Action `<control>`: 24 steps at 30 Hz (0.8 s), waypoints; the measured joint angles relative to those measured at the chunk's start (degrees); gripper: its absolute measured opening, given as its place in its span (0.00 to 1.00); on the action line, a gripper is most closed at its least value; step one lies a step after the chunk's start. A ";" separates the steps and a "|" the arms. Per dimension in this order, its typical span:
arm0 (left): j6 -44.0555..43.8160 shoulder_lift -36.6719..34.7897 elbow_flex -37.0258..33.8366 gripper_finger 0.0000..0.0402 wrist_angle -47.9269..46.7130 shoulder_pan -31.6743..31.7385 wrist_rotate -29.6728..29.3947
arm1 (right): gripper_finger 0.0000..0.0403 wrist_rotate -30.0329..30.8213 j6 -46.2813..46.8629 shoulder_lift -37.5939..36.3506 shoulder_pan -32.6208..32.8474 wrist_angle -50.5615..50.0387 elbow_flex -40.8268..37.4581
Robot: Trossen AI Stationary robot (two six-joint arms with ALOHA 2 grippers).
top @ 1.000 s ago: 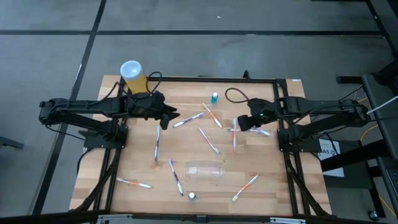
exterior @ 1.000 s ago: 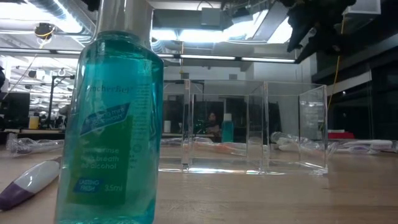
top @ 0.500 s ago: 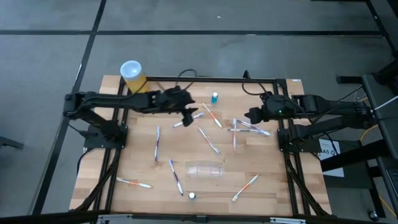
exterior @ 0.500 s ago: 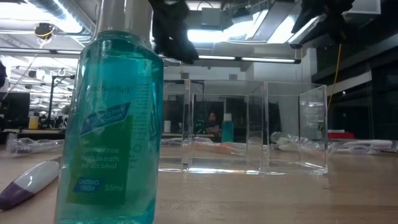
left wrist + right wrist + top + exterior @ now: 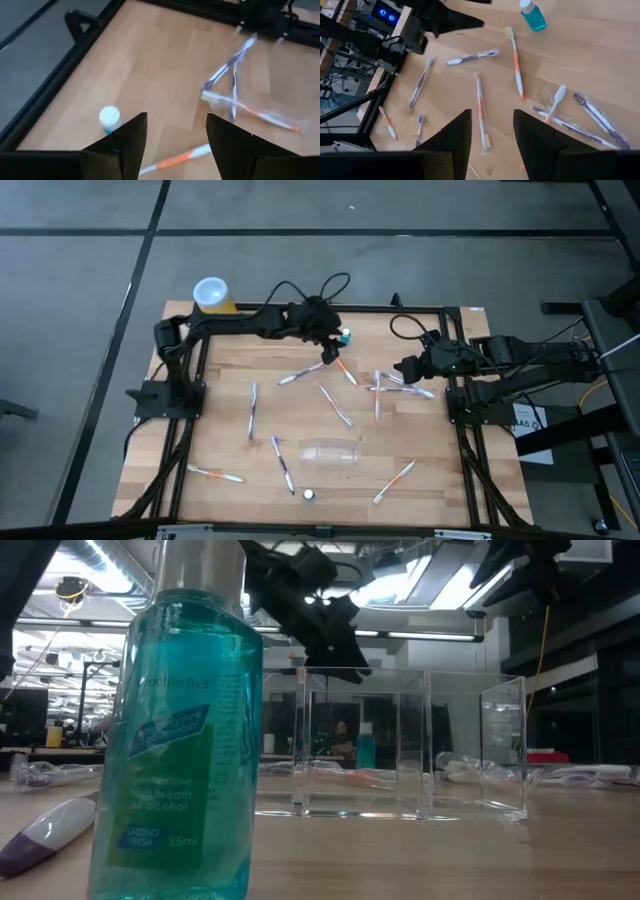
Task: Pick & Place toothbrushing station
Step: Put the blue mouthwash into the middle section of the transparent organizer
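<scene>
The wooden table [image 5: 220, 430] carries scattered toothbrushes [image 5: 337, 406] and a clear plastic holder [image 5: 330, 452] near its front middle. The left gripper [image 5: 328, 356] hovers, jaws part open and empty, beside the small teal bottle [image 5: 345, 336] at the far edge. The right gripper [image 5: 400, 367], jaws part open and empty, hangs by wrapped brushes [image 5: 405, 388].

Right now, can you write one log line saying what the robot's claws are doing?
left claw: open, empty, above table near teal bottle | right claw: open, empty, by toothbrushes | clear holder: no brushes inside
</scene>
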 joint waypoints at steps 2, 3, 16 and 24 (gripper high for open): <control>1.08 1.74 1.30 0.51 -0.65 0.53 0.78 | 0.37 0.35 -0.04 -0.02 0.10 0.06 0.00; 1.76 2.76 2.22 0.51 -0.37 0.72 0.88 | 0.37 0.34 -0.15 0.00 0.11 0.13 0.00; 1.31 12.02 10.19 0.55 -4.50 2.86 -5.29 | 0.37 1.40 -5.92 -0.02 0.11 5.67 0.00; 1.79 14.48 11.73 0.55 -5.10 3.18 -5.53 | 0.37 -0.10 -6.49 -0.07 0.11 6.01 0.00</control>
